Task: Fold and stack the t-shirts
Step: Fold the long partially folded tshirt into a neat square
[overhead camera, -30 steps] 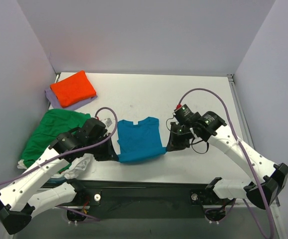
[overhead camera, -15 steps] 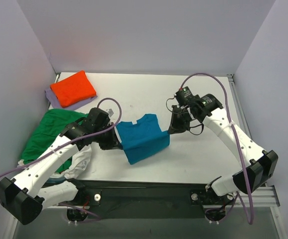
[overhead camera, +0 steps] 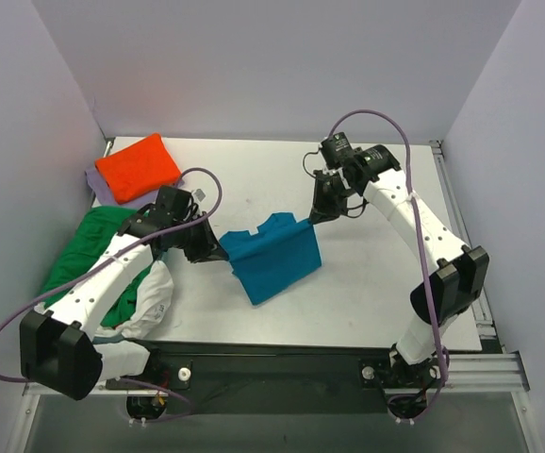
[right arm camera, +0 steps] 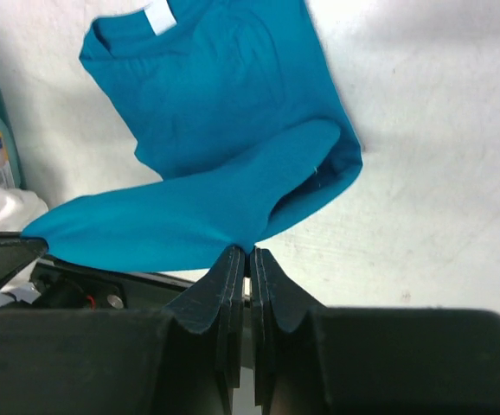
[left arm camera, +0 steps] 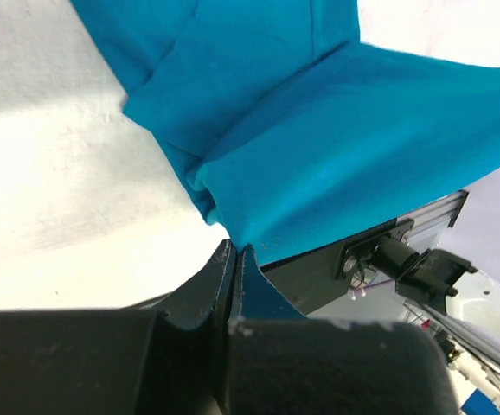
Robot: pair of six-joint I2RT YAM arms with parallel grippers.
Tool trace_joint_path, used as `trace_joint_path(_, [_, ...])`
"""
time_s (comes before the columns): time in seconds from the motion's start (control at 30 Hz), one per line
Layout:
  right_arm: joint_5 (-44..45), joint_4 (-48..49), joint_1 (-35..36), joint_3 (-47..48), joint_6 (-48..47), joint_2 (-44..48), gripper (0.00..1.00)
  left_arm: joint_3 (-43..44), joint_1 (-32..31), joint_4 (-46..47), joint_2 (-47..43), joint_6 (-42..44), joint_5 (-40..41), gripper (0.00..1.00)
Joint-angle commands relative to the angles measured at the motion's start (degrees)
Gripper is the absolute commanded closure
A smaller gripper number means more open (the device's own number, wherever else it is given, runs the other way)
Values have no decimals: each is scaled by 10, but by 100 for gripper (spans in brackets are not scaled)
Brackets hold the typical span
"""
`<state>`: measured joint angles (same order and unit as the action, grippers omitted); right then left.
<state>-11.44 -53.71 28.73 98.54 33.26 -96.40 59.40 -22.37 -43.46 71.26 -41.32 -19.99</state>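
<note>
Left hand (overhead camera: 218, 254) and right hand (overhead camera: 311, 219) each pinched onto teal-blue t-shirt (overhead camera: 274, 262), gripped edge seemingly lifted

The left arm (overhead camera: 103, 283) and right arm (overhead camera: 419, 226) are built of white links and black joints; a purple cable (overhead camera: 367, 112) is looped along each, and the left tool (left arm camera: 233, 252) and right tool (right arm camera: 246, 252) are black

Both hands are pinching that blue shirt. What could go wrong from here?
The left hand and right hand each pinch only a thin edge of the teal-blue shirt; it might slip out. The shirt lies skewed between them, so the fold could land crooked. The left arm crosses the green shirt and may drag it.
</note>
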Motion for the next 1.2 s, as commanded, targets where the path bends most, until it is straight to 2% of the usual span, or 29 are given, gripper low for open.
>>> trace_joint_path(0.0, [13,-17,-14,64,-26,-40,100,35,33,30,22,34,-21,100])
trace_joint_path(0.57, [-18,-15,-53,233,-51,-255,100,77,101,89,210,67,-44,100])
trace_joint_path(0.73, [-35,-13,-64,275,-53,-308,100,113,110,87,253,65,-16,98])
trace_joint_path(0.8, [-55,-10,-67,307,-66,-326,73,125,118,82,268,58,3,73])
trace_joint_path(0.83, [-60,-10,-68,320,-71,-343,62,138,120,80,271,56,26,56])
trace_joint_path(0.9, [-64,-8,-67,328,-81,-347,45,153,123,74,272,55,51,42])
trace_joint_path(0.93, [-66,-7,-68,323,-87,-344,42,163,123,73,267,55,70,28])
trace_joint_path(1.0, [-65,1,-68,308,-104,-332,36,164,122,81,258,54,80,26])
trace_joint_path(1.17, [-60,39,-68,192,-126,-251,36,123,117,119,223,44,65,26])
